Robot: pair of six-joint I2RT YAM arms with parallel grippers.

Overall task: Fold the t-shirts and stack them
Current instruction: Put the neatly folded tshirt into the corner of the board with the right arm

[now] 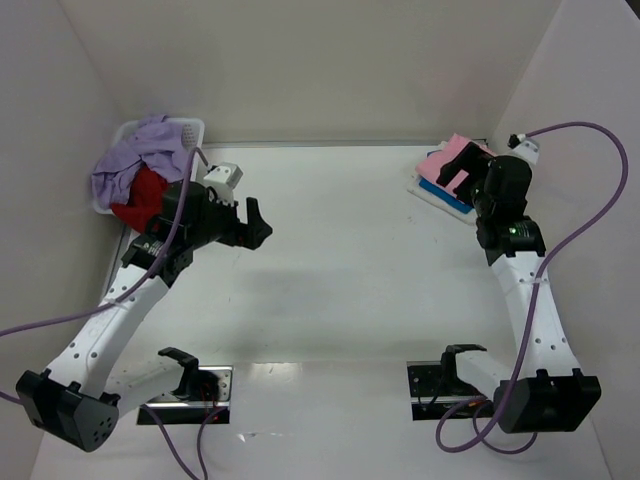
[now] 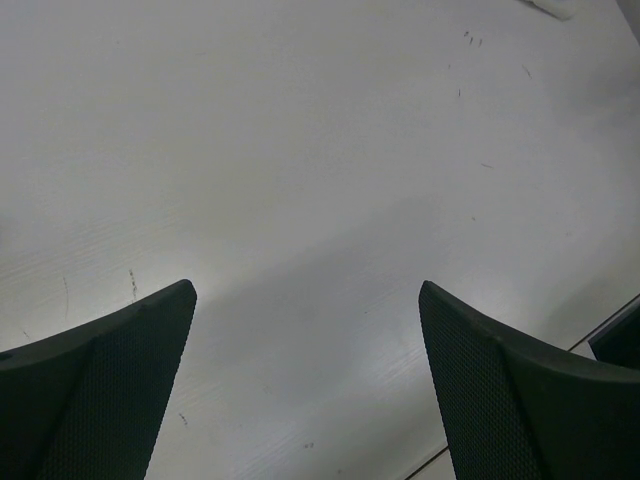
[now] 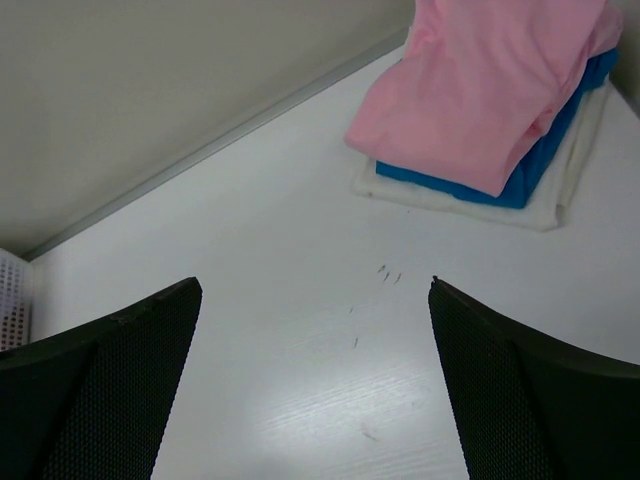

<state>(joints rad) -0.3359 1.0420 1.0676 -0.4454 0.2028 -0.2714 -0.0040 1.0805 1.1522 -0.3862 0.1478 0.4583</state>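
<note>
Top external view: my 2 bases sit at the near edge of the white table (image 1: pixel 340 260). My left arm leans up and left from its base, then bends at the elbow so the wrist runs rightward. My left gripper (image 1: pixel 258 222) hangs over bare tabletop with its jaws spread and nothing between them. The left wrist view confirms it: my left gripper (image 2: pixel 308 290) shows 2 dark fingers (image 2: pixel 110 380) wide apart with only table between them.

My right arm stretches almost straight toward the far right corner. My right gripper (image 1: pixel 455 182) is over the stack there, released, grasping nothing; its wrist view shows it (image 3: pixel 315 285) gaping above the table just short of the pile.

In that stack the light pink t-shirt (image 3: pixel 490 90) lies folded on the bright blue t-shirt (image 3: pixel 545 150), over a white layer (image 3: pixel 560 205).

Far left, the white perforated basket (image 1: pixel 190 128) holds the lavender t-shirt (image 1: pixel 140 150) and the red t-shirt (image 1: pixel 145 195), both crumpled.
</note>
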